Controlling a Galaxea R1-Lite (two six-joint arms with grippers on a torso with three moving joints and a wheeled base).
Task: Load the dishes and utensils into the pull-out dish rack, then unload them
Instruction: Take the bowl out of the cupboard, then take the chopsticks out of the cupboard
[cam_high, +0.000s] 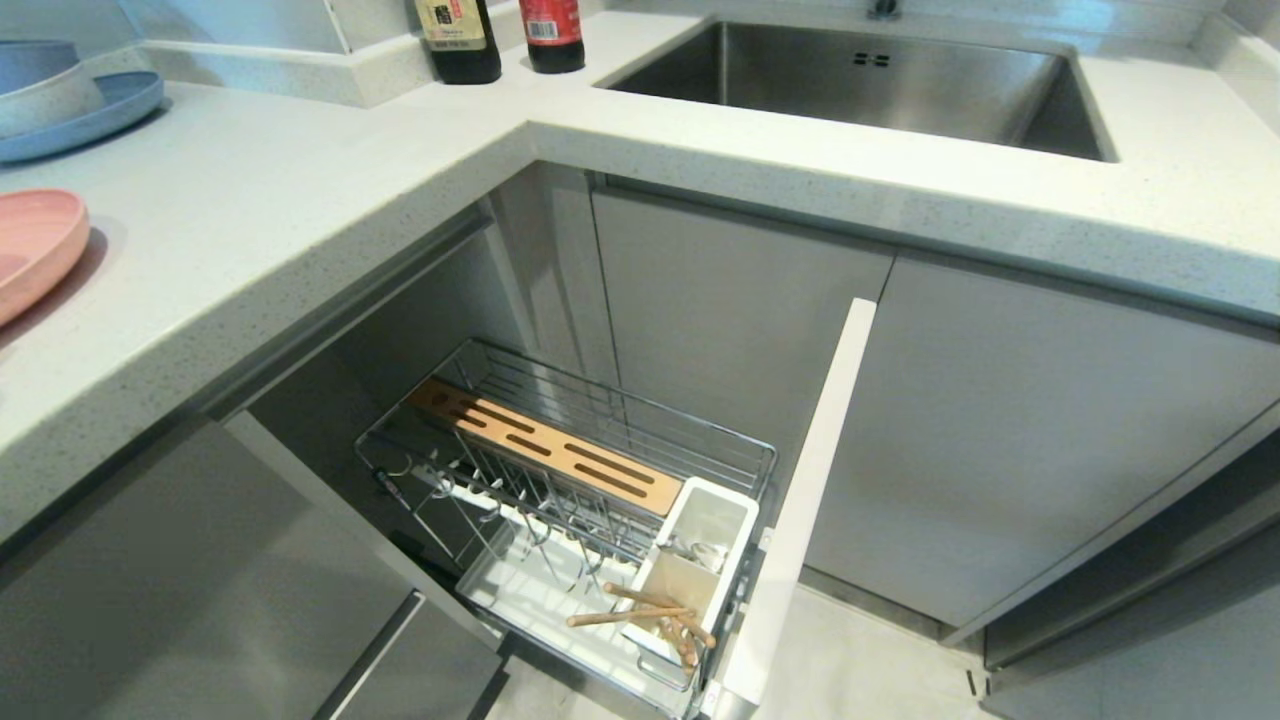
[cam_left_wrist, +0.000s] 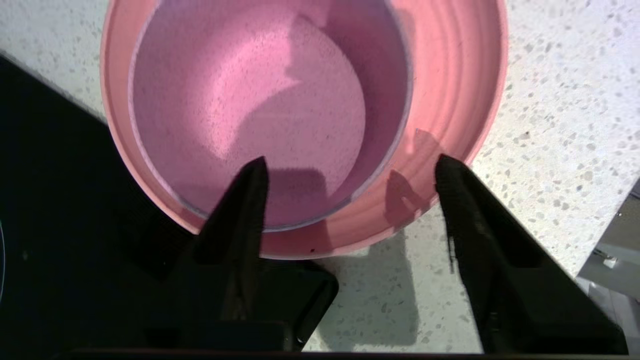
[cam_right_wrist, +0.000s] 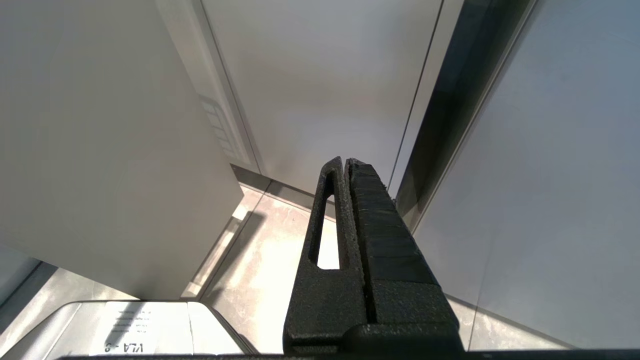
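Bowl (cam_left_wrist: 250, 100) cropped, spoon (cam_high: 700, 553) barely visible

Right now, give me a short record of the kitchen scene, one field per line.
left pincer: open, over the pink bowl, holding nothing
pink bowl: nested in the pink plate on the countertop
right pincer: shut, parked low by the cabinet doors
dish rack: pulled out, plate prongs empty
chopsticks: in the white utensil cup
spoon: cannot tell
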